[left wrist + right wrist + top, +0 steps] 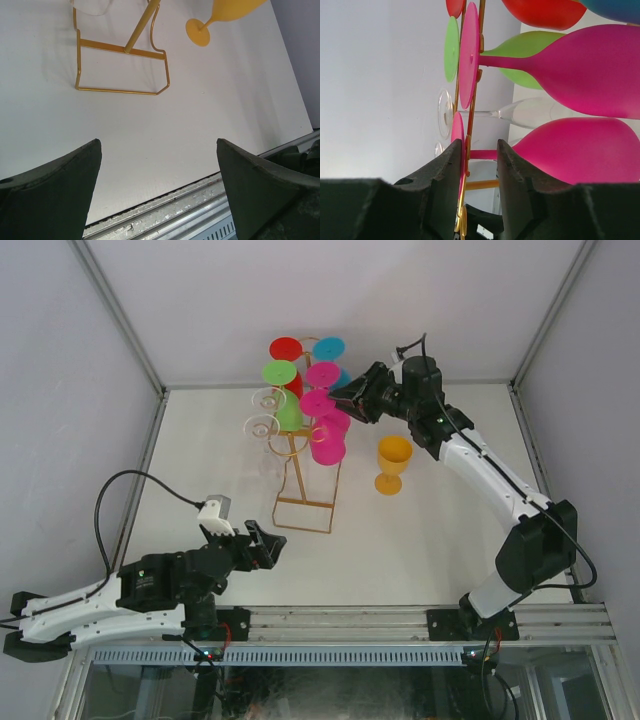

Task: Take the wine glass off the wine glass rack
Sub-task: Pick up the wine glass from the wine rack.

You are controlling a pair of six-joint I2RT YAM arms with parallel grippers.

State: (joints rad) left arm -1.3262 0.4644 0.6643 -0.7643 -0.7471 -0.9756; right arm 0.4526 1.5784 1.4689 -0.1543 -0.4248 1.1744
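Observation:
The gold wire wine glass rack stands mid-table with several coloured and clear wine glasses hung upside down on its hooks. My right gripper reaches into its right side at the foot of a pink wine glass. In the right wrist view the right gripper is narrowed: one finger lies against the pink foot, and the stem and a gold hook ring show in the gap. The glass's bowl lies to the right. My left gripper stands open and empty near the front edge.
A yellow wine glass stands upright on the table right of the rack, also seen as the yellow wine glass in the left wrist view beside the rack base. Another pink glass, green, red and clear glasses crowd the hooks.

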